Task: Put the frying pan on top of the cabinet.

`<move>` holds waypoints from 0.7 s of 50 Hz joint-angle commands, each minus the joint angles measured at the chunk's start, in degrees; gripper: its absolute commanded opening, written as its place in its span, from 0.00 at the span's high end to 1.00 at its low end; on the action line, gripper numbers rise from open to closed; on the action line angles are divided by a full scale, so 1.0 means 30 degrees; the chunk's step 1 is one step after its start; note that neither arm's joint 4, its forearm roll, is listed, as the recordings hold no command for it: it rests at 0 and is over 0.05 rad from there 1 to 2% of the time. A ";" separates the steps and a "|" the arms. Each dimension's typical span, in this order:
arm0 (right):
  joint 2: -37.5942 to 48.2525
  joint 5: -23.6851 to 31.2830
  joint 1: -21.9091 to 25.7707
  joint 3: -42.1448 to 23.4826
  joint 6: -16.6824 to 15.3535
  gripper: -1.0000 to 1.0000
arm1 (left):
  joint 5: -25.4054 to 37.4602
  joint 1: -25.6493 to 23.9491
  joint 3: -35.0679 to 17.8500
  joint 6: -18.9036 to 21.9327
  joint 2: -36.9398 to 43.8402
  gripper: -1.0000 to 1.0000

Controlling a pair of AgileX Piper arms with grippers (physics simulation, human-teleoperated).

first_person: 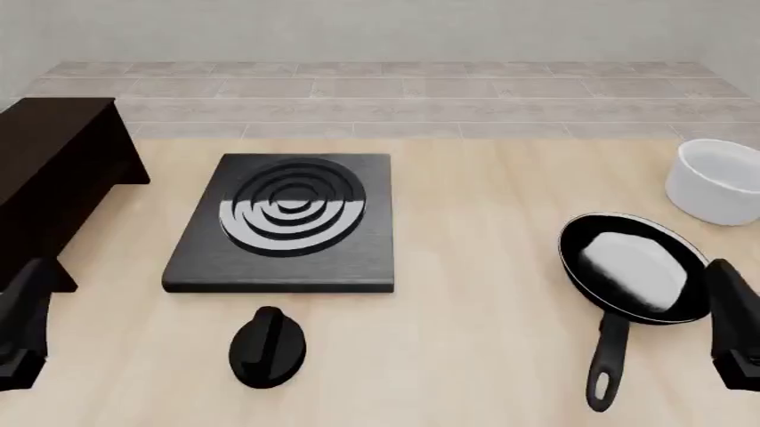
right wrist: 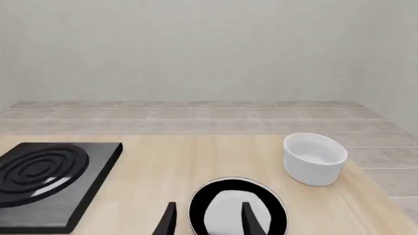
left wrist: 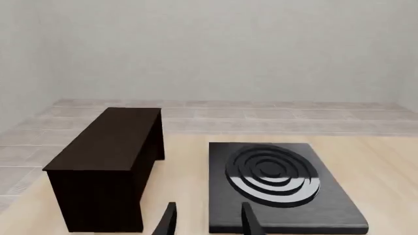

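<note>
Both sets of jaws stand parted and hold nothing, the right gripper poised just short of the frying pan, which lies flat on the bench at the right, handle pointing back toward the arms. The lift has apparently not begun; the next move calls for a grasp, probably on the handle, then a carry across the stove plate to the cabinet at far left. Only the front view shows the knob; only the left wrist view shows the cabinet's whole flat top, beyond the left gripper.
</note>
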 commanded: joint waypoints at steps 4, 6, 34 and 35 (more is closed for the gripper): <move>0.0103 -0.0007 0.0066 -0.0051 -0.0144 0.00 | -0.0321 -0.0288 0.0070 0.0858 -0.0009 0.00; 0.0098 -0.0008 0.0069 -0.0051 -0.0139 0.00 | -0.0369 -0.0276 0.0111 0.0887 -0.0009 0.00; 0.0071 -0.0013 -0.0054 -0.0049 0.0164 0.00 | -0.9108 -0.4818 -0.2592 -0.1939 1.2135 0.00; 0.0065 -0.0016 -0.0054 -0.0049 0.0173 0.00 | -1.0292 -0.5010 -0.2235 -0.2166 1.3085 0.00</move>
